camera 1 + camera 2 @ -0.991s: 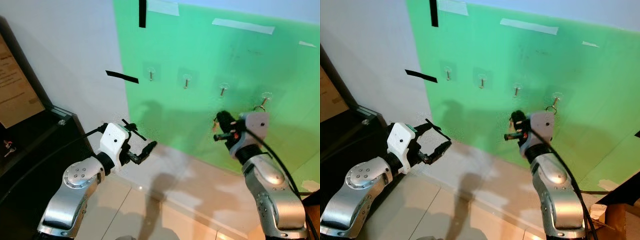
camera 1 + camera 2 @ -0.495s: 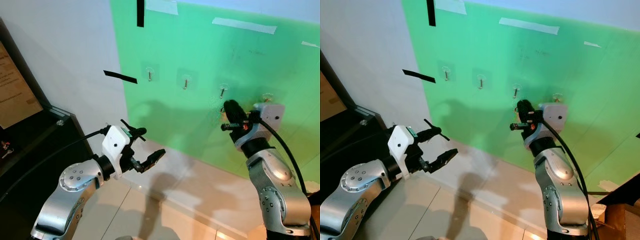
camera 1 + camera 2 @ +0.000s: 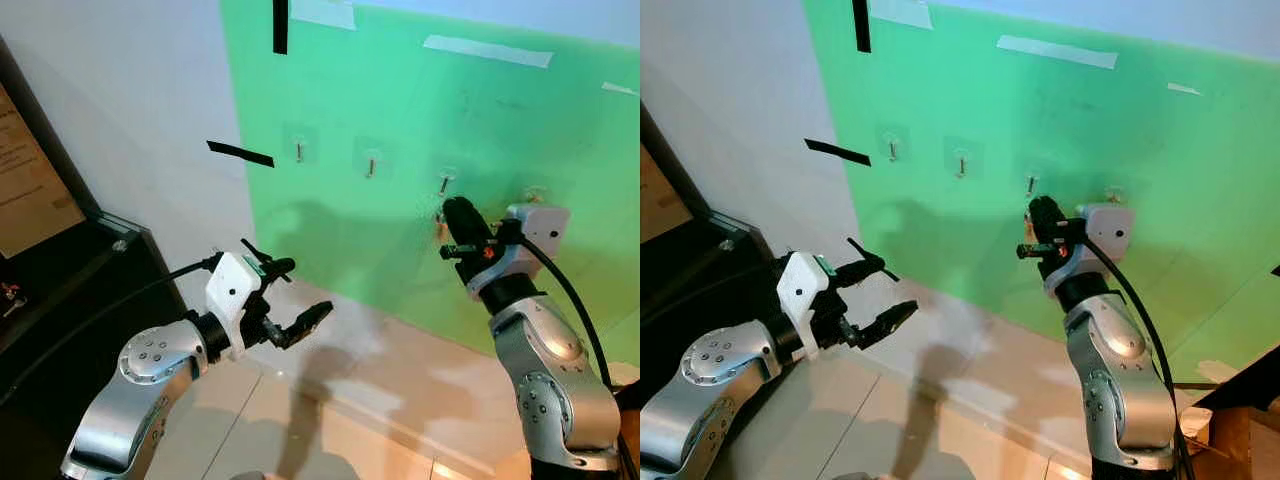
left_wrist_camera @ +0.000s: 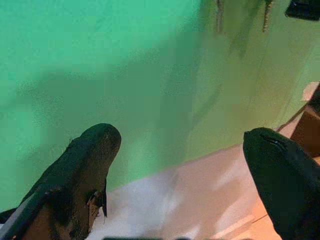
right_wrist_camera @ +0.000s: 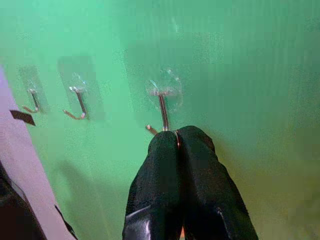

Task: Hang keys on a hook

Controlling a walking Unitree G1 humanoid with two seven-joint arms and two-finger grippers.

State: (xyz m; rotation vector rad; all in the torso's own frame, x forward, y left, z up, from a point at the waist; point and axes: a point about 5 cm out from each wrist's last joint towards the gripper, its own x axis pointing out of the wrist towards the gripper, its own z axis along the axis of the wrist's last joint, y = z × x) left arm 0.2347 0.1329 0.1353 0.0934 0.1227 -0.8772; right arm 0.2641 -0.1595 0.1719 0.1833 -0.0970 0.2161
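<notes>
At the third hook, the right gripper pinches what seems a key ring; left gripper fingers spread wide, holding nothing

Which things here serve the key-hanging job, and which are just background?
Job:
right claw, shut on a thin key ring
third hook, just above it
other hooks

Background:
left claw, open, idle
black tape strips
green sheet
dark cabinet
</notes>
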